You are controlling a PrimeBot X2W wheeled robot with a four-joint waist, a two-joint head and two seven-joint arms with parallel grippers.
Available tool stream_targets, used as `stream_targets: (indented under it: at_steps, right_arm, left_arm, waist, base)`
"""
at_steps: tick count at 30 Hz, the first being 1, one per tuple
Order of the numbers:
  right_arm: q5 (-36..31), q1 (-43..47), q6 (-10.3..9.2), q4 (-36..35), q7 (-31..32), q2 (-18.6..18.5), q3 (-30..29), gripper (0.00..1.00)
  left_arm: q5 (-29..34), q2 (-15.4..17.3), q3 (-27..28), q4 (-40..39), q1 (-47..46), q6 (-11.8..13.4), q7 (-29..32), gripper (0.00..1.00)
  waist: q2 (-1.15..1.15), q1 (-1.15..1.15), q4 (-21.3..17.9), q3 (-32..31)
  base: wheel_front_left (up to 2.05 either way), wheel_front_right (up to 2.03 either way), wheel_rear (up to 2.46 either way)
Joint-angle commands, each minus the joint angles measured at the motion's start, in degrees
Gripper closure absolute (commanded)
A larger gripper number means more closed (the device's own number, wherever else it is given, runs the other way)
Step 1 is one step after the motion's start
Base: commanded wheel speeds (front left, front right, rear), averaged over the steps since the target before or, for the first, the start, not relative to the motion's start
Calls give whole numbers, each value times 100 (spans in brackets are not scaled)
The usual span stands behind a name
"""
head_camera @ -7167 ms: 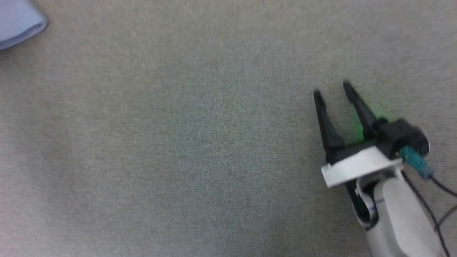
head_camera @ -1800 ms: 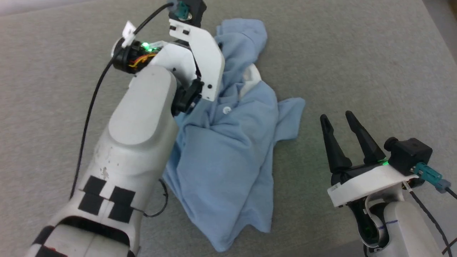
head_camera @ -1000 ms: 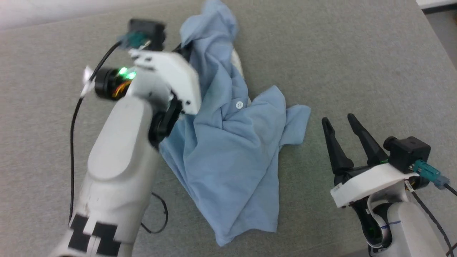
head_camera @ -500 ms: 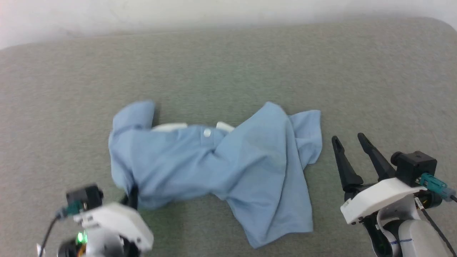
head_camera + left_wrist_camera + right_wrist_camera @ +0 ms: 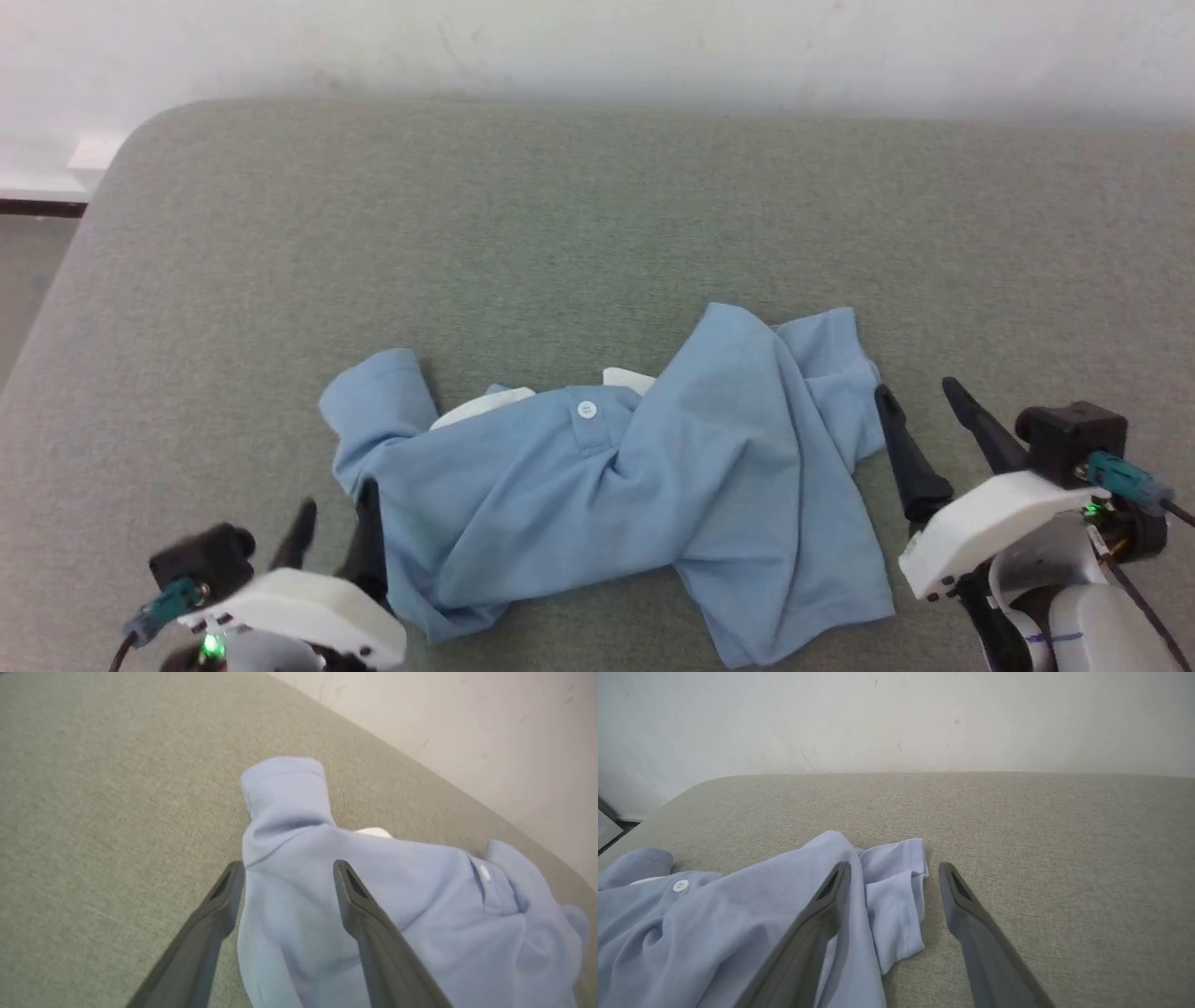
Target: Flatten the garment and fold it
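Left side first: the left gripper (image 5: pixel 336 504) is down at the near-left corner of the shirt with its long dark fingers spread apart, holding nothing. In its wrist view, the left gripper (image 5: pixel 287 865) has one finger over the bare grey fabric-covered counter (image 5: pixel 233 280) and the other over blue cloth.

The light blue short-sleeved polo shirt (image 5: pixel 597 485) now lies stretched sideways across the near middle of the counter. A second or so ago the left arm had it by the near-left corner, already lying on the counter, so it has just been let go. I'd say that's the rough spread done, but it isn't flat yet.

Moving right, one sleeve (image 5: pixel 373 392) pokes up at the far left, then a strip of white collar (image 5: pixel 481 408) and a white button (image 5: pixel 586 409). Deep creases twist through the body, and the right half is folded over itself with the other sleeve (image 5: pixel 826 355) sticking out from under it.

The right gripper (image 5: pixel 917 390) is also open and empty, as it was before. The cloth's right edge now reaches its nearer finger, where earlier there was a gap. The head camera has also tilted up since then, so the pale wall (image 5: pixel 597 47) is now in shot. Next comes smoothing — probably pulling both sides outward.
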Motion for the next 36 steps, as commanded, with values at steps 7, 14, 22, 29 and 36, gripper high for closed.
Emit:
stream_targets:
  at_steps: [7, 14, 22, 29, 36]
  right_arm:
    - [45, -793, -5, 421, 560, 13, 377, 0]
    - [235, -1919, -5, 1391, 1798, 13, 498, 0]
    - [300, -2449, -5, 2095, 3059, 13, 528, 55]
    - [532, -2518, -5, 1763, 3140, 13, 503, 100]
    - [390, -3297, -5, 1688, 2343, 13, 404, 100]
  left_arm:
    - [447, -86, 24, 220, -666, -254, -1499, 0]
    - [675, -159, -123, 606, -1093, -327, -2056, 0]
    - [640, -230, -185, 953, -1238, -397, -2189, 0]
    - [603, -244, -171, 1087, -1261, -434, -2233, 0]
    - [591, -253, -171, 1129, -1325, -447, -2256, 0]
  waist:
    - [0, 1, 194, 217]
    - [0, 1, 345, 477]
    - [0, 1, 480, 571]
    - [0, 1, 522, 561]
    - [0, 1, 522, 625]
  base:
    - [0, 0, 0]
    - [0, 0, 0]
    - [0, 0, 0]
    - [0, 0, 0]
    - [0, 0, 0]
